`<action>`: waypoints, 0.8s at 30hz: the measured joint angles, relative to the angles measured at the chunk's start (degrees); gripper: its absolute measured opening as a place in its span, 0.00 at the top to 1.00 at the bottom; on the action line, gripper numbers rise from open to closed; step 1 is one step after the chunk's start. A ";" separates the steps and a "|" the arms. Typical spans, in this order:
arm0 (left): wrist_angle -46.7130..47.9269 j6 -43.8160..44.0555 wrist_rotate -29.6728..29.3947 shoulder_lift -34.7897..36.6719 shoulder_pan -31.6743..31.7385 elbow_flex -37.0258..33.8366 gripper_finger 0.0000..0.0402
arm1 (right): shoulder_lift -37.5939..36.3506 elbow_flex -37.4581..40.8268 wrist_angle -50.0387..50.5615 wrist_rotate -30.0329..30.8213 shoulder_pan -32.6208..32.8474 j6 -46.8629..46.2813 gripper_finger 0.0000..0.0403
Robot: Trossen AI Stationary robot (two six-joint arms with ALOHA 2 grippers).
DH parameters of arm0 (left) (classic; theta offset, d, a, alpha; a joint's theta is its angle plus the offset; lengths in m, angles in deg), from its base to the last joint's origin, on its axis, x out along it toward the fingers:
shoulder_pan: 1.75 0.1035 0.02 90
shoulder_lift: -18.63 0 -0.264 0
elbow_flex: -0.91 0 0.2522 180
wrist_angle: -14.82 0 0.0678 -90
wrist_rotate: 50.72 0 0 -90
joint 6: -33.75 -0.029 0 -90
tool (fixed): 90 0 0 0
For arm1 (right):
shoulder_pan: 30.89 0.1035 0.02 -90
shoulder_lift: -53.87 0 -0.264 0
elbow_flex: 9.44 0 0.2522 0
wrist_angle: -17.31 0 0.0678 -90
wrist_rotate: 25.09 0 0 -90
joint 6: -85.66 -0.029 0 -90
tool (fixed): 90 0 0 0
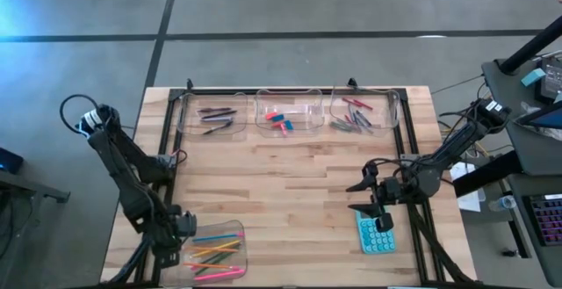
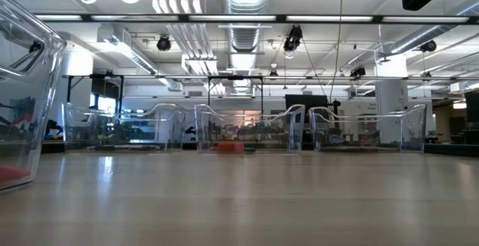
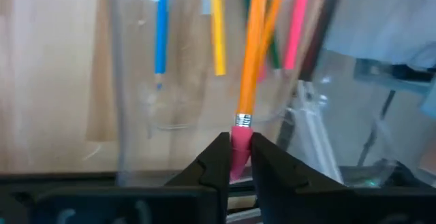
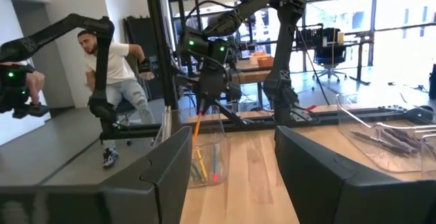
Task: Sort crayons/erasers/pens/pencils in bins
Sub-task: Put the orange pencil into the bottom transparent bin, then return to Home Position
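Left wrist view: left gripper (image 3: 237, 157) is pinched on the pink eraser tip of an orange pencil (image 3: 252, 54), fingers (image 3: 214, 166) tight on both sides. That pencil runs up into a clear pencil bin (image 3: 122, 81) holding more pencils: blue, yellow, green, pink, another orange.

High view: left gripper (image 1: 180, 227) sits at about 7 o'clock on the table (image 1: 290, 184), at the left edge of the pencil bin (image 1: 230, 229), which is in the near-left corner. Three more bins line the far edge, 11 to 1 o'clock: left bin (image 1: 189, 122) with dark pens (image 1: 215, 113), middle bin (image 1: 303, 96) with red and blue erasers (image 1: 279, 119), right bin (image 1: 391, 104) with red and grey crayons (image 1: 356, 118).

Right gripper (image 1: 360, 198) hovers at about 4 o'clock, fingers parted, gripping nothing, just beside a teal calculator (image 1: 375, 233) lying flat near the right edge.

Right wrist view: its two fingers (image 4: 167, 176) stand well apart, nothing between them. Past them the left arm (image 4: 211, 54) holds the orange pencil upright over the pencil bin. A person (image 4: 112, 81) sits in the room behind.

Low view: only the bins show, no gripper.
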State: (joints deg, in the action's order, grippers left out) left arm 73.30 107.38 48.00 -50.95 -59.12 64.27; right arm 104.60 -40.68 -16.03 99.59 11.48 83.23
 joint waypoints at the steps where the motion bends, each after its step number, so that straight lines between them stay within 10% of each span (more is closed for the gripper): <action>1: 0.17 0.67 0.06 0.00 0.00 -0.54 0.89 | 0.12 0.00 -0.12 0.00 0.00 -0.03 0.51; 12: 3.98 -0.83 -2.18 0.00 0.74 -1.29 0.65 | 0.37 0.00 -0.46 0.00 -0.02 -0.10 0.51; 24: 13.72 -3.13 -2.46 0.47 5.25 -0.82 0.63 | 0.37 0.00 -0.46 0.00 -0.02 -0.10 0.51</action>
State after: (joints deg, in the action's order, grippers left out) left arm 87.02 104.24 45.54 -50.49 -53.86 63.45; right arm 104.96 -40.68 -16.48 99.59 11.46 83.13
